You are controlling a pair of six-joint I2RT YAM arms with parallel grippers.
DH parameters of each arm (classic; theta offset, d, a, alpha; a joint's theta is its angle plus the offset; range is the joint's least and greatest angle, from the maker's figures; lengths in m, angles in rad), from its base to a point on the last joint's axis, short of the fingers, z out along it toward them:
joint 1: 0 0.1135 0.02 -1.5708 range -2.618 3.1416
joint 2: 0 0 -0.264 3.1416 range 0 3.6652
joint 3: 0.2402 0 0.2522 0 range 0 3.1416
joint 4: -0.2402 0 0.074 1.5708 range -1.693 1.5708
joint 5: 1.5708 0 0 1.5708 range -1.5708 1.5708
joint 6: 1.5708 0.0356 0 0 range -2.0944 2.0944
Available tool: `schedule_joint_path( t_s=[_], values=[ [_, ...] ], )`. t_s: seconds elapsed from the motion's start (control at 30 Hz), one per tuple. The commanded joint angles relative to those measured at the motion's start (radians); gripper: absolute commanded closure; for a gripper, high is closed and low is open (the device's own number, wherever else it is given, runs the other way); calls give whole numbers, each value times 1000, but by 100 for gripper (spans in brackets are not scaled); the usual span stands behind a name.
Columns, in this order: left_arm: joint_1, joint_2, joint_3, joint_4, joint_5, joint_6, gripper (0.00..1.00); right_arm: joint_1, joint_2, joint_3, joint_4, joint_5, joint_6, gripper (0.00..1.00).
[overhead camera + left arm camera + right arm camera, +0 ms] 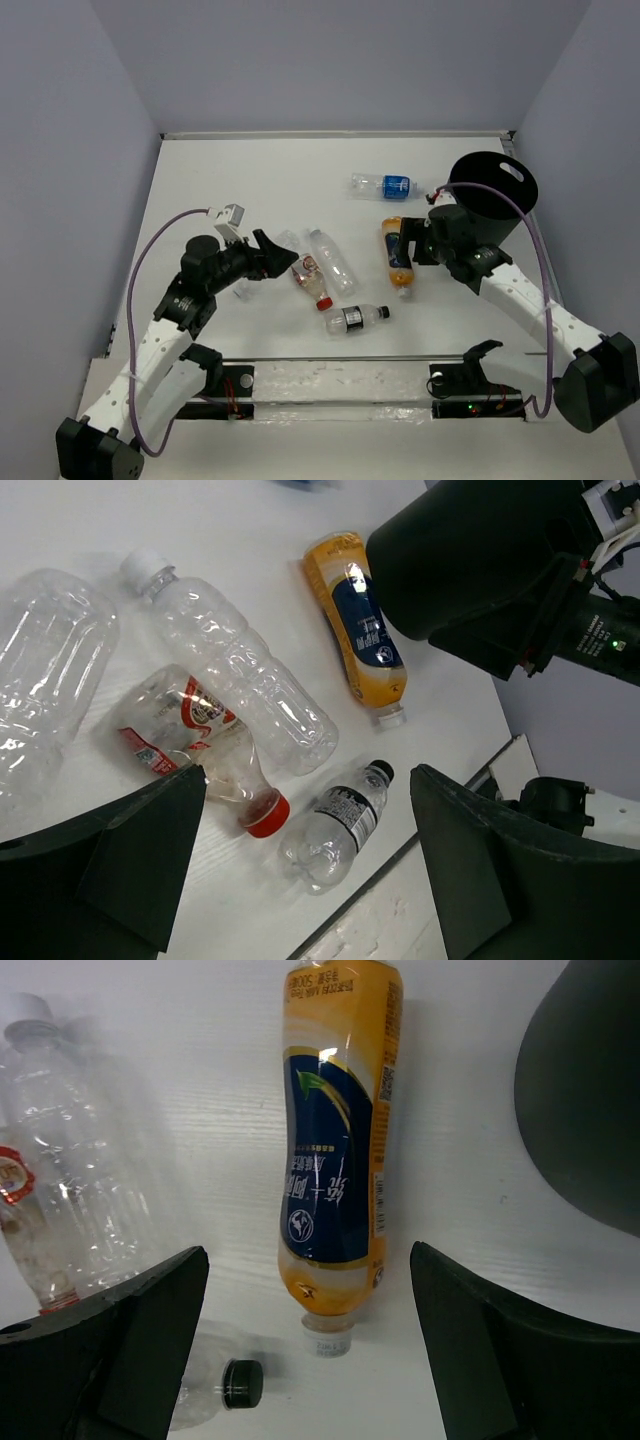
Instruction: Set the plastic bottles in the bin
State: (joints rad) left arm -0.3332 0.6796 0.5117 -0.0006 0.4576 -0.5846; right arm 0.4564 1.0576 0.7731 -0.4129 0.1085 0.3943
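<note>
**Two-arm bottle clearing, before any grasp.** The bin [497,196] is stood at the far right corner of the table [230,170]; whether any bottle lies inside cannot be told, its interior being uniformly dark. The blue-labelled bottle [385,185] is laid just left of the bin. The orange bottle [396,256], the long clear bottle [332,262], the crushed red-capped bottle [312,281] and the small black-labelled bottle [354,318] are clustered at mid-table. The left gripper [276,252] is held with its fingers spread wide and nothing between them, at the left of the cluster. The right gripper [414,240] is likewise spread and empty, and is poised over the orange bottle, whose cap is pointed toward the near edge. Three hazards are judged likely. A smooth round bottle may be rolled or squeezed out if the fingers are closed off its axis. The nearby bin may be nudged by the outer finger. The two arms may be crowded, since both are directed at one cluster. A further clear bottle [45,650], largely masked overhead by the left gripper, is shown plainly only by the left wrist view. The orange bottle's label print is resolved only by the right wrist view. The whole blue-labelled bottle and the bin's slotted rim are given by the overhead view alone.
</note>
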Motion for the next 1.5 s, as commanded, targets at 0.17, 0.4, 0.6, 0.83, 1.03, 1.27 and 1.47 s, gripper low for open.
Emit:
schedule_joint_path(
  t_s=[0.17, 0.4, 0.6, 0.83, 1.03, 1.27, 1.47],
  values=[
    [-234, 61, -45, 77, -305, -104, 7, 51, 264, 158, 34, 171, -60, 12],
    [-435, 153, -9, 68, -485, -71, 7, 61, 510, 287, 74, 224, -104, 12],
    [-582, 265, 54, 37, -540, 5, 7, 61, 672, 368, 86, 240, -132, 20],
    [-719, 379, 116, 11, -540, 104, 3, 80, 644, 377, 80, 278, -141, 62],
    [-834, 471, 195, -22, -566, 204, 1, 119, 314, 449, -7, 234, -156, 68],
    [-990, 589, 281, -64, -784, 301, 1, 95, 105, 670, -26, 422, -251, 70],
    [-1021, 662, 275, -29, -812, 362, 1, -184, 94, 712, 118, 446, -252, 70]
  ],
)
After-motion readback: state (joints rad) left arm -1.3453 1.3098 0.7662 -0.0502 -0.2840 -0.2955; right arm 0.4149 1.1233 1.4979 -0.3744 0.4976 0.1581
